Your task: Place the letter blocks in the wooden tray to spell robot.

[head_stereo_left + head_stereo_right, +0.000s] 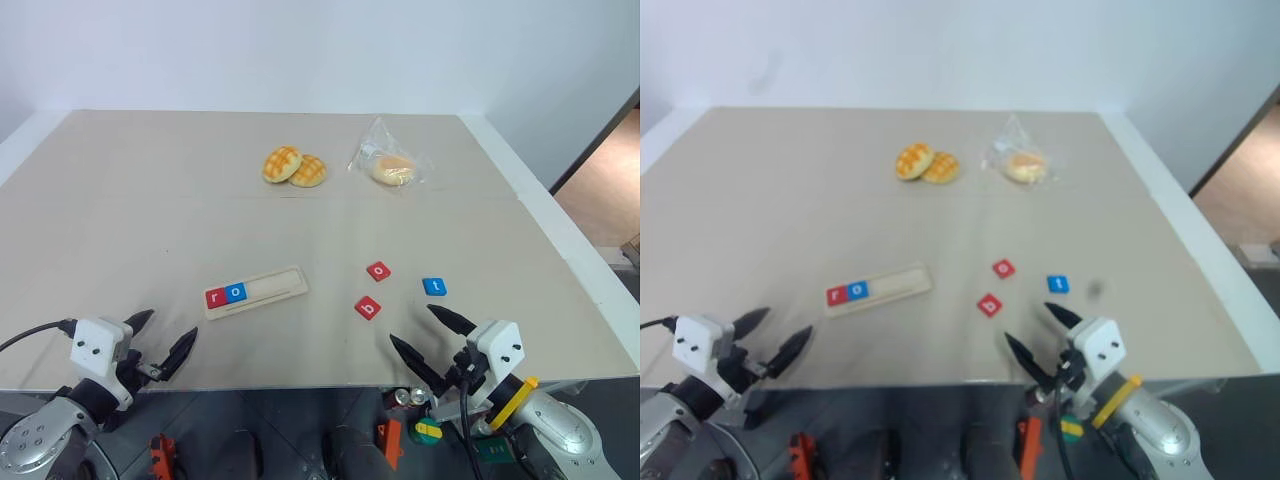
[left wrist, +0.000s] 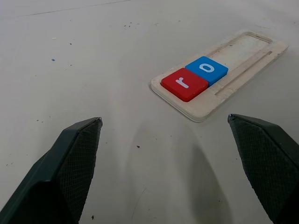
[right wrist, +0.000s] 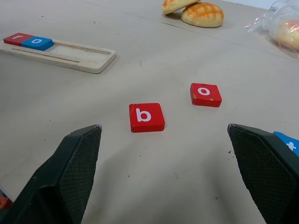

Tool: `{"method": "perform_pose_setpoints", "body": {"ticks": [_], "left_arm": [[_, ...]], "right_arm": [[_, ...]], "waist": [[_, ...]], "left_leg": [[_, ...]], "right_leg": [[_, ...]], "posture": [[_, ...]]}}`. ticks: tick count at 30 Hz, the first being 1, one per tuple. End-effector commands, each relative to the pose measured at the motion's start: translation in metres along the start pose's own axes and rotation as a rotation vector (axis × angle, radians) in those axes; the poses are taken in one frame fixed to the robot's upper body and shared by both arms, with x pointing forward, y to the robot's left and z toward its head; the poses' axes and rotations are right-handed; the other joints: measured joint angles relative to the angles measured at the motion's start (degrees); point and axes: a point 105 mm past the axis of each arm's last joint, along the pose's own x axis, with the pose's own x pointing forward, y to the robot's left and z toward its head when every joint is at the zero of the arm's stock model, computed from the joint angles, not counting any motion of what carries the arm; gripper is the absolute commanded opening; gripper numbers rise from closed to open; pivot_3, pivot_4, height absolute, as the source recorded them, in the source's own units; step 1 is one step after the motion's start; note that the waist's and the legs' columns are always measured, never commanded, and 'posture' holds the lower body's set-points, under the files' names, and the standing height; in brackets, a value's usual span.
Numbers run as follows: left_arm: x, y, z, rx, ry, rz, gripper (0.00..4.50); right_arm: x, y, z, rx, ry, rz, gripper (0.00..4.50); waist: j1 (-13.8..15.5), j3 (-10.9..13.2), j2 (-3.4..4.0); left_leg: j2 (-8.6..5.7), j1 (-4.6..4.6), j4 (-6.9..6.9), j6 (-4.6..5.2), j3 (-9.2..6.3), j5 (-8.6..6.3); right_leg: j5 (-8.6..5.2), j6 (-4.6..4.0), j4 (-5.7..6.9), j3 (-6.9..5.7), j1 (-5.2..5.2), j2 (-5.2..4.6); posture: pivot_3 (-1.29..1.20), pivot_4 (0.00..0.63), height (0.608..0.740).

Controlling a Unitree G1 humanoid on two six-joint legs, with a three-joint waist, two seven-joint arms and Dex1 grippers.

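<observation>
Wooden tray (image 1: pixel 255 292) holds r, o | I see b tile (image 1: pixel 368 307) right of tray | both end effectors wide, empty

A big tan surface (image 1: pixel 150 200) holds everything. Near the front lies the wooden tray (image 1: pixel 256 292). To its right sit a red o block (image 1: pixel 378 270), a red b block (image 1: pixel 368 308) and a blue t block (image 1: pixel 434 287), all apart. Farther back are two yellow buns (image 1: pixel 294 166), touching, and a bun in a clear bag (image 1: pixel 389 164).
</observation>
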Motion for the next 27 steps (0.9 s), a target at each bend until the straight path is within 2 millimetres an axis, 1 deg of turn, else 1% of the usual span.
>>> {"method": "perform_pose_setpoints", "body": {"ticks": [1, 4, 11, 15, 19, 21, 22, 23, 27], "left_arm": [[0.0, -0.012, 0.016, 0.041, -0.047, -0.075, 4.5], [0.0, -0.022, 0.021, 0.027, -0.072, -0.143, 4.5], [0.003, -0.026, 0.028, 0.053, -0.075, -0.226, 4.5], [0.023, -0.016, 0.041, 0.137, -0.045, -0.356, 4.5], [0.048, -0.015, 0.036, 0.165, 0.069, -0.528, 4.5], [0.06, -0.017, 0.037, 0.185, 0.106, -0.604, 4.5], [0.064, -0.018, 0.038, 0.2, 0.117, -0.64, 4.5], [0.069, -0.017, 0.039, 0.219, 0.125, -0.67, 4.5], [0.089, -0.012, 0.044, 0.285, 0.144, -0.721, 4.5]], "right_arm": [[0.003, 0.0, 0.011, -0.035, -0.035, 0.044, 4.47], [0.004, -0.003, 0.01, -0.042, -0.029, 0.062, 4.47], [0.007, -0.001, 0.008, -0.047, -0.029, 0.087, 4.47], [0.018, 0.001, 0.015, -0.061, -0.052, 0.14, 4.47], [0.029, 0.0, 0.018, -0.094, -0.065, 0.19, 4.47], [0.034, -0.002, 0.019, -0.11, -0.071, 0.204, 4.47], [0.035, -0.003, 0.021, -0.117, -0.075, 0.208, 4.47], [0.037, -0.004, 0.022, -0.122, -0.08, 0.211, 4.47], [0.043, -0.006, 0.024, -0.149, -0.094, 0.22, 4.47]], "waist": [[0.0, 0.0, 0.0], [0.0, 0.0, -0.02], [0.0, 0.0, -0.02], [0.1, 0.0, 0.01], [0.0, 0.0, 0.08], [0.0, 0.0, 0.05], [0.0, 0.0, 0.05], [0.0, 0.0, 0.03], [0.1, 0.0, 0.03]], "left_leg": [[0.0, 0.0, 0.0, 0.0, 0.0, 0.0], [-0.02, 0.0, 0.01, 0.0, 0.05, 0.0], [-0.01, 0.0, 0.0, 0.0, 0.04, 0.0], [-0.01, 0.02, 0.05, 0.03, 0.02, 0.02], [-0.04, 0.07, 0.06, 0.08, 0.02, 0.05], [-0.16, 0.12, 0.1, 0.1, 0.09, 0.07], [-0.1, 0.04, 0.1, 0.1, 0.16, 0.07], [-0.11, -0.04, 0.09, 0.11, 0.18, 0.07], [-0.12, -0.09, -0.02, 0.05, 0.12, 0.0]], "right_leg": [[0.0, 0.0, 0.0, 0.0, 0.0, 0.0], [0.0, 0.0, 0.0, 0.05, 0.01, 0.0], [0.0, 0.0, 0.0, -0.03, 0.03, 0.04], [0.04, -0.07, 0.0, -0.15, 0.03, 0.13], [0.08, -0.14, 0.0, -0.18, 0.1, 0.12], [0.08, -0.12, -0.01, -0.14, 0.22, 0.08], [0.08, -0.13, -0.03, -0.14, 0.04, 0.1], [0.1, -0.11, -0.01, -0.15, 0.23, 0.1], [0.11, 0.03, 0.01, -0.25, 0.21, 0.16]], "posture": [[0.0, 0.15, 0.74], [0.0, 0.15, 0.74], [0.0, 0.15, 0.74], [0.0, 0.15, 0.74], [0.0, 0.15, 0.74], [0.0, 0.15, 0.74], [0.0, 0.15, 0.74], [0.0, 0.15, 0.74], [0.0, 0.15, 0.74]]}}
